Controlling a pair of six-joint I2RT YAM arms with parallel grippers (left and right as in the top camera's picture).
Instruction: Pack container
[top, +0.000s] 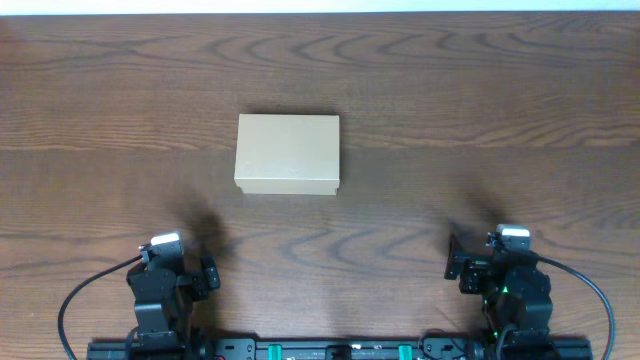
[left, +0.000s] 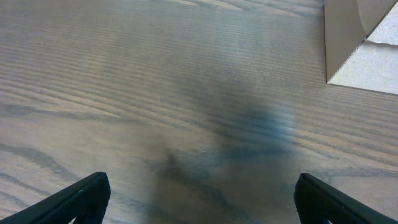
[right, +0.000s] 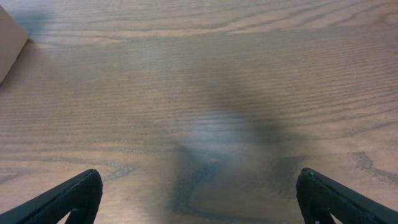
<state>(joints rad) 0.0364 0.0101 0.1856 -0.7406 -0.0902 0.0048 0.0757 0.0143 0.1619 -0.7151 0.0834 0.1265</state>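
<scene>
The container (top: 288, 152), a plain tan cardboard box with its lid shut, lies flat on the wooden table, a little left of centre. Its corner shows at the top right of the left wrist view (left: 354, 43) and its edge at the top left of the right wrist view (right: 9, 40). My left gripper (left: 199, 199) is open and empty over bare wood, near the front edge at the left (top: 175, 265). My right gripper (right: 199, 196) is open and empty over bare wood, near the front edge at the right (top: 500, 260). Both are well short of the box.
The wooden table (top: 480, 120) fills the overhead view, with only the box on it. The arm bases and cables sit along the front edge (top: 330, 350).
</scene>
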